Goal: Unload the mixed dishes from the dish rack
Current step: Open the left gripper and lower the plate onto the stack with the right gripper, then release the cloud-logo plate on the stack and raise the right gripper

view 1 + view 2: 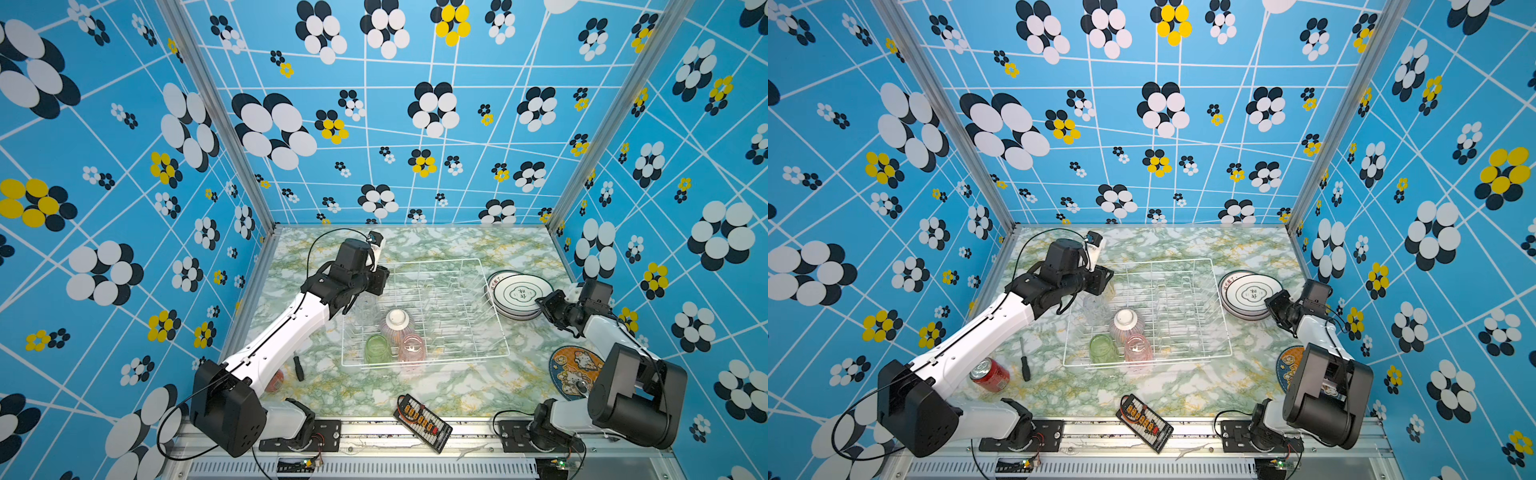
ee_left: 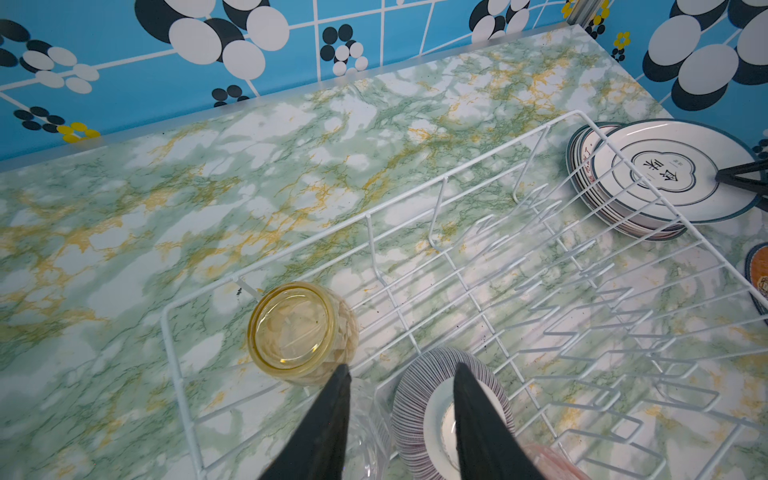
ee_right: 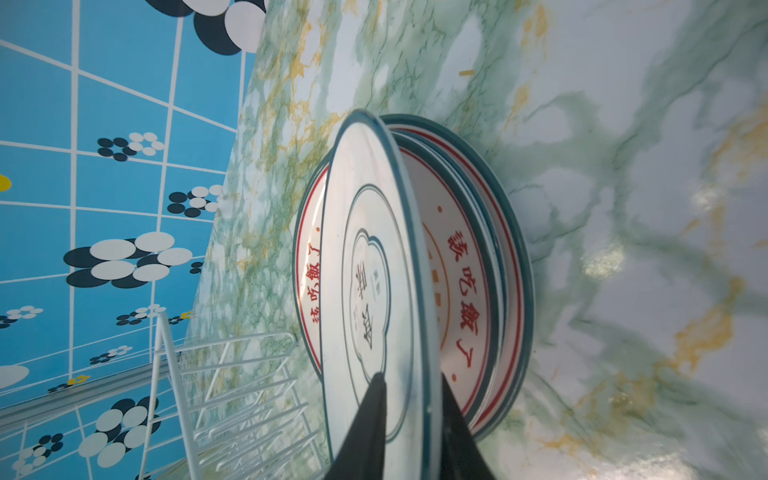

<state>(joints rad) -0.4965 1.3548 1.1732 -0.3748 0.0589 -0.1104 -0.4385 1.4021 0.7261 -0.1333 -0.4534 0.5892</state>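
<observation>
The white wire dish rack (image 1: 478, 266) stands mid-table. Its left end holds an upturned pink-striped bowl (image 1: 397, 322), a green tumbler (image 1: 378, 349), a pink tumbler (image 1: 411, 349), a clear tumbler (image 1: 365, 309) and a yellow tumbler (image 2: 301, 328). My left gripper (image 2: 401, 368) hangs open over the clear tumbler and the bowl, holding nothing. Right of the rack, white plates (image 1: 519, 297) lie stacked on the table. My right gripper (image 3: 411, 376) is shut on the rim of the top plate (image 3: 365, 249), which leans tilted on the stack (image 3: 478, 270).
A red can (image 1: 990, 374) and a screwdriver (image 1: 1025, 365) lie by the left arm. A round blue cartoon mat (image 1: 575, 370) sits at the right, partly under the right arm. A black connector board (image 1: 422, 417) lies at the front edge.
</observation>
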